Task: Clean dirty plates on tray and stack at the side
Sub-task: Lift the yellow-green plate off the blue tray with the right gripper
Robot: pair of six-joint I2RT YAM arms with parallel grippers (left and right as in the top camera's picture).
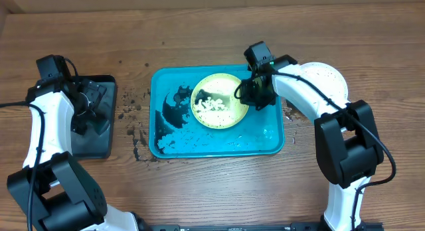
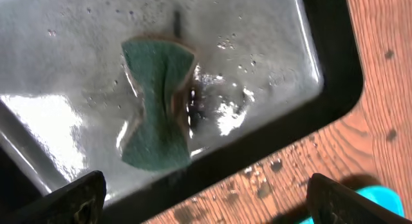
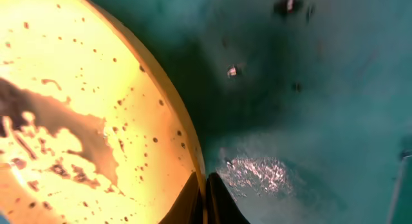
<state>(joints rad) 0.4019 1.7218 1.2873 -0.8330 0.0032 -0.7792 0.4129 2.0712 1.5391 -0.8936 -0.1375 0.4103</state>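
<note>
A lime-green-rimmed plate [image 1: 216,105] lies in the teal tray [image 1: 265,141], with white foam and dark specks on its centre. My right gripper [image 1: 244,93] is shut on the plate's right rim; the right wrist view shows both fingers [image 3: 205,195] pinching the rim of the plate [image 3: 77,121]. A white speckled plate [image 1: 329,77] rests on the table right of the tray, partly under my right arm. The teal-rimmed plate is not visible. My left gripper [image 1: 89,105] is open and empty [image 2: 206,198] above the small tray's edge.
A black-rimmed grey tray [image 1: 99,141] sits at the left, wet [image 2: 270,44], with a green sponge [image 2: 158,102] in it. Dark dirt smears the teal tray's left part [image 1: 174,110]. Dirty drops spot the wood [image 1: 133,115] between the trays.
</note>
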